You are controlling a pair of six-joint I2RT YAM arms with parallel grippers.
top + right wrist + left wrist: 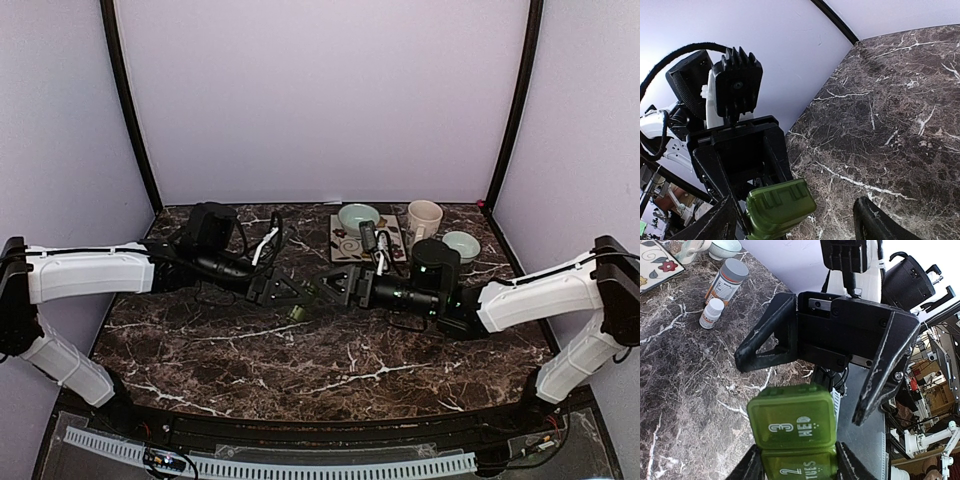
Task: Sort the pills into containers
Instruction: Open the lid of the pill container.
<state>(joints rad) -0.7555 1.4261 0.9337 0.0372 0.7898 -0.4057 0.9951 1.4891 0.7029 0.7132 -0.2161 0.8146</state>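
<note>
Facing pill organiser point(792, 427), right tool point(800, 390) gapes; 2 bottles point(727, 280) point(712, 313) beyond.

Left arm point(90, 272) and right arm point(540, 295) face each other, left fingers point(746, 470) gripping, right fingers point(885, 370) spread.

1. On the green pill organiser point(792, 410), the upper lid point(790, 429) reads "3 WED", sideways from here.
2. The lower lid point(799, 469) reads "2 TUES", likewise sideways.
3. The large bottle point(728, 282) and the small bottle point(712, 313) have labels, but the print is too small to read.
</note>
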